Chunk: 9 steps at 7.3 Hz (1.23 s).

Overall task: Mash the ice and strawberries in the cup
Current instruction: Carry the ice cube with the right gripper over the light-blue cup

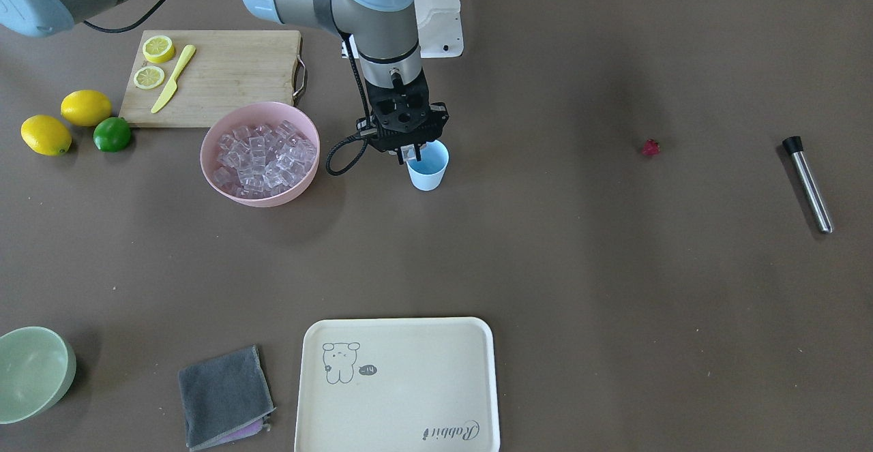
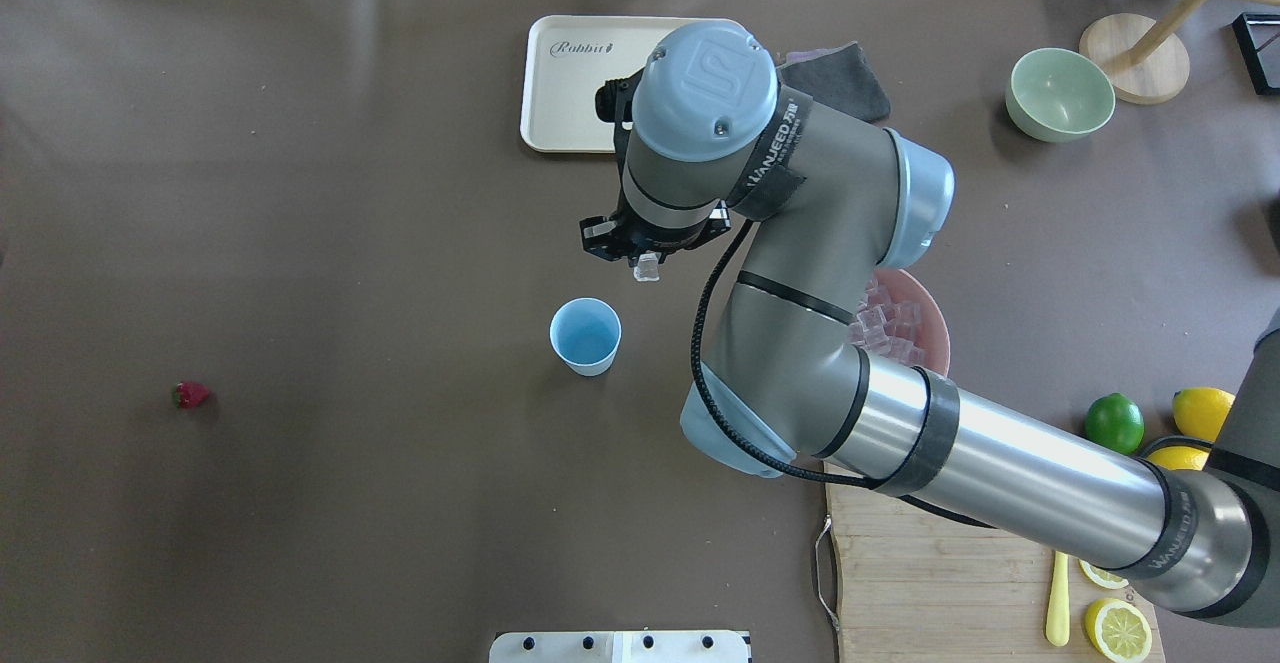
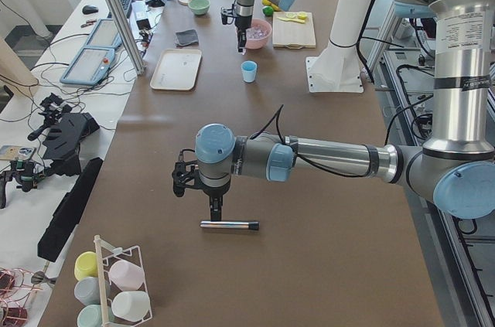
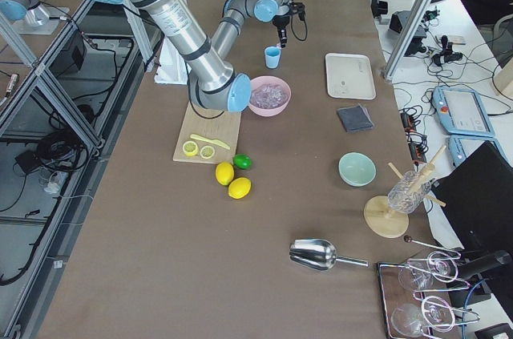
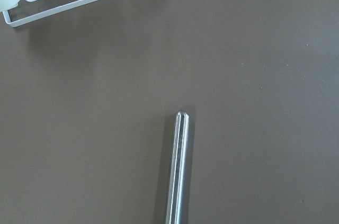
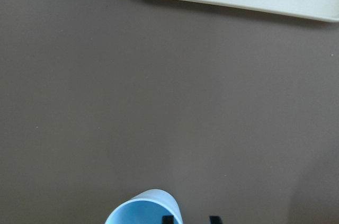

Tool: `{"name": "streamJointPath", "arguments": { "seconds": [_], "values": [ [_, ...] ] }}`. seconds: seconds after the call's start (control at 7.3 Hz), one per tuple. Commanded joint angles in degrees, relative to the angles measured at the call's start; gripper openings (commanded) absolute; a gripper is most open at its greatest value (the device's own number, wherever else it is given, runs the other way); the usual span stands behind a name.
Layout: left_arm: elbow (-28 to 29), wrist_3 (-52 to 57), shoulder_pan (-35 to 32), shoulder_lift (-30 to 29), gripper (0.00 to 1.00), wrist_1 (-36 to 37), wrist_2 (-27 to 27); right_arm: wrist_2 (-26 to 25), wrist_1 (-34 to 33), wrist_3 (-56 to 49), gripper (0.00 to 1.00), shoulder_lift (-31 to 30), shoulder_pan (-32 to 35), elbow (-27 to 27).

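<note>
Robotics lab inferred: two industrial arms [image 3: 332,158] mounted at a long desk [image 3: 325,265], aluminium framing [image 3: 117,16], loose cables [image 4: 50,149] and teach pendants [image 3: 88,65] noted alongside.

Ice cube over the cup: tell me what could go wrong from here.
1. The right tool holds the ice cube near the rim of the cup, not clearly over its centre. If released now, it may hit the rim and bounce onto the table.
2. The small cup stands free, so a descending tool could tip it.
</note>
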Motion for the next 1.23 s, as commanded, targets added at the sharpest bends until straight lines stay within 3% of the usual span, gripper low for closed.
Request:
{"name": "streamJointPath", "arguments": {
  "seconds": [0.0, 0.55, 0.69, 0.82, 1.1],
  "values": [
    [-0.27, 0.05, -0.01, -0.06, 0.99, 0.46, 0.0, -3.46, 3.53, 1.85, 0.28, -0.6, -3.38, -1.02],
    [-0.27, -0.03, -0.01, -0.06, 0.99, 0.37, 0.0, -3.99, 9.33, 2.46, 0.34, -3.07, -4.0, -1.12],
    [-0.18, 0.05, -0.01, -0.24, 0.99, 0.37, 0.0, -4.08, 9.36, 2.99, 0.8, -3.59, -4.0, -1.37],
    [-0.27, -0.03, -0.01, 0.02, 0.99, 0.37, 0.0, -5.56, 9.45, 4.3, 0.98, -4.03, -4.35, -1.03],
    [-0.44, 0.05, -0.01, -0.06, 0.99, 0.46, 0.0, -5.66, 8.84, 4.67, 0.99, -4.47, -4.53, 0.02]
  ]
}}
